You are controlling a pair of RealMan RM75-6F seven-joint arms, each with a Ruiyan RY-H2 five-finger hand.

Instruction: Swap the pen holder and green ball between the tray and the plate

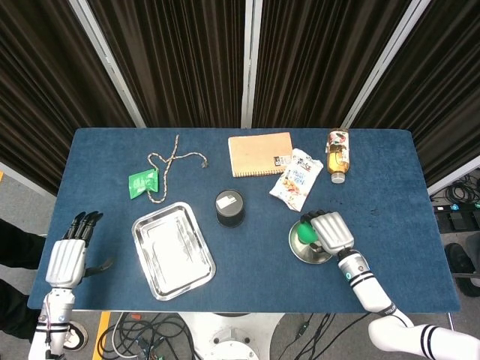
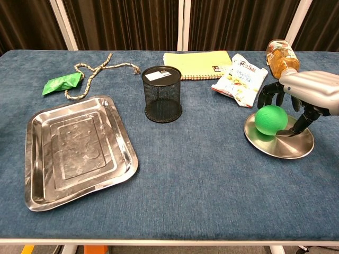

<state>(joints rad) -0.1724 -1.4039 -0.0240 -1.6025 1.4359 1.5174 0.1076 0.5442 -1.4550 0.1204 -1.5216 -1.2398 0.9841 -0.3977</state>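
Green rubber-like ball (image 2: 271, 119) is seated in the round polished steel plate (image 2: 286, 145) at the 4 o'clock side of the blue cloth-covered desk (image 2: 201, 174). The right hand (image 2: 296, 98) is arched over the ball from 3 o'clock, with dark fingertips (image 2: 269, 93) curled down on the far side and the thumb lowered on the near side. The fingers are partly closed around the ball; whether contact is made cannot be told, and the ball is not lifted. This posture is judged to be a cage for an overhead pick, as a round body rolls away from a one-sided push.

The black wire-mesh cylindrical pen holder (image 2: 162, 93) stands upside down on the bare desk near the centre, in neither container. The rectangular stainless steel tray (image 2: 37, 185) lies at 8 o'clock with nothing in it, so a free landing place for the ball is available.

The left hand (image 1: 65, 255) is held off the 8 o'clock desk edge, fingers extended and apart, with nothing held.

At 12 o'clock are laid a tan spiral notebook (image 1: 260, 154), a white snack packet (image 1: 297, 178) and a bottle of amber drink (image 1: 338, 154) on its side. A knotted beige rope (image 1: 169, 163) and a small green sachet (image 1: 142, 182) lie at 10 o'clock. The snack packet lies close behind the plate, just beyond the curled fingertips. The pen holder stands near the straight path from plate to tray, so a raised carry is judged advisable.
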